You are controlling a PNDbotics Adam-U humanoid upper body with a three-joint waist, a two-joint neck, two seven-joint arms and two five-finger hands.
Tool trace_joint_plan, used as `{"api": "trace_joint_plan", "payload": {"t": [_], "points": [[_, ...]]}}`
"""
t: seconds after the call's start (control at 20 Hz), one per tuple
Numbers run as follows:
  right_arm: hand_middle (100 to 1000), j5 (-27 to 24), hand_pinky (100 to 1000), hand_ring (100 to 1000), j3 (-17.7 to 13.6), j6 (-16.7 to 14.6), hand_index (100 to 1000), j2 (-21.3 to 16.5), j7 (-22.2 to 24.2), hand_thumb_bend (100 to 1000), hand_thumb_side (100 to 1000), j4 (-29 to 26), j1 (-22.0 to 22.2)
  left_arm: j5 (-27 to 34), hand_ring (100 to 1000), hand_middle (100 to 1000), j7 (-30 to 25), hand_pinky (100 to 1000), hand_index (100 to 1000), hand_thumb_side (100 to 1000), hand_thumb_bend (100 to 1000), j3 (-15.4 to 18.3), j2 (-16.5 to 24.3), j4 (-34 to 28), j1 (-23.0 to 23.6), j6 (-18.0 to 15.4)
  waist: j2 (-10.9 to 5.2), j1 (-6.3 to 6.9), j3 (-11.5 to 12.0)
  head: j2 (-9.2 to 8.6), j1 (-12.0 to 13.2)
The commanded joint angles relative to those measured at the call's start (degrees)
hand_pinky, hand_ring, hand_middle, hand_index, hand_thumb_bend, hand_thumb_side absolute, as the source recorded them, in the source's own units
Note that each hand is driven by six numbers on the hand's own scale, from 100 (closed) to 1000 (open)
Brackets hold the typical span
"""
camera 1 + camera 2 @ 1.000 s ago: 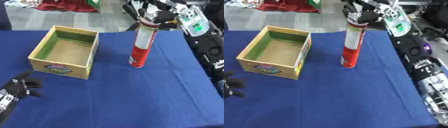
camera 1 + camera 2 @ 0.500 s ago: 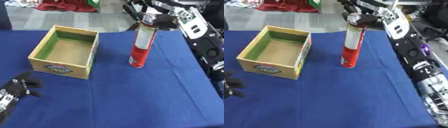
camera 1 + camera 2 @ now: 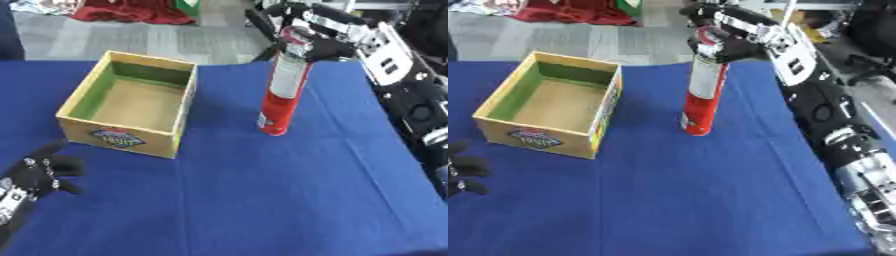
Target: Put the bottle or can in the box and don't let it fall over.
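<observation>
A tall red and silver can (image 3: 282,89) stands upright on the blue table (image 3: 262,190), to the right of the box. My right hand (image 3: 308,31) comes in from the upper right and is curled round the can's top. The open cardboard box (image 3: 131,102), green inside and with a printed label on its front, sits at the left with nothing in it. My left hand (image 3: 33,175) hovers at the lower left, fingers relaxed and holding nothing.
Past the table's far edge lie a grey floor and a red cloth (image 3: 131,10). My right arm (image 3: 824,115) runs along the table's right side. Blue cloth stretches bare between the can and the near edge.
My right hand has moved down a little at the can's top. The can has not moved and stays upright. The left hand has barely moved.
</observation>
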Motion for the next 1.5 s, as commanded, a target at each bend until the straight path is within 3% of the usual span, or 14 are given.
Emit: {"api": "trace_joint_plan", "payload": {"t": [0.05,1.0,1.1,1.2,1.3,1.35,1.5], "points": [[972,1.79,1000,991,-0.41,-13.50,1000,-2.19,12.15,100,681,0.03,-0.81,-0.02,762,722,0.02,642,969,864,100,0.45,0.18,-1.13,-0.54,0.00,-0.76,0.22,-0.14,-0.02,-0.18],[942,8.55,1000,960,-1.00,-13.22,986,-2.41,9.27,100,729,2.66,-0.46,-0.11,760,721,-0.02,641,971,867,100,0.46,0.15,-1.15,-0.54,0.02,-0.59,0.15,-0.06,0.06,-0.51],[888,8.71,908,900,-1.03,-13.01,948,-2.33,9.10,100,722,2.91,-0.36,-0.08,759,721,-0.02,641,971,867,100,0.47,0.15,-1.16,-0.54,0.03,-0.58,0.15,-0.05,0.07,-0.55],[825,8.51,796,818,-1.02,-12.83,891,-2.21,9.01,100,658,3.08,-0.28,-0.05,759,721,-0.03,640,971,868,100,0.47,0.14,-1.16,-0.56,0.05,-0.56,0.14,-0.03,0.07,-0.57],[742,8.23,659,700,-1.02,-12.75,814,-2.17,8.87,100,441,3.01,-0.27,-0.02,759,721,-0.03,640,971,868,100,0.47,0.13,-1.16,-0.57,0.07,-0.56,0.13,0.00,0.10,-0.61],[683,8.05,583,625,-1.05,-12.76,764,-2.14,8.68,100,264,2.92,-0.27,-0.01,759,721,-0.03,640,971,868,100,0.47,0.13,-1.17,-0.57,0.08,-0.55,0.12,0.01,0.11,-0.66],[568,7.14,433,499,-1.15,-12.89,668,-2.02,7.49,100,234,2.54,-0.29,0.00,759,721,-0.02,640,971,869,100,0.46,0.13,-1.17,-0.59,0.10,-0.52,0.10,0.05,0.15,-0.70]]}}
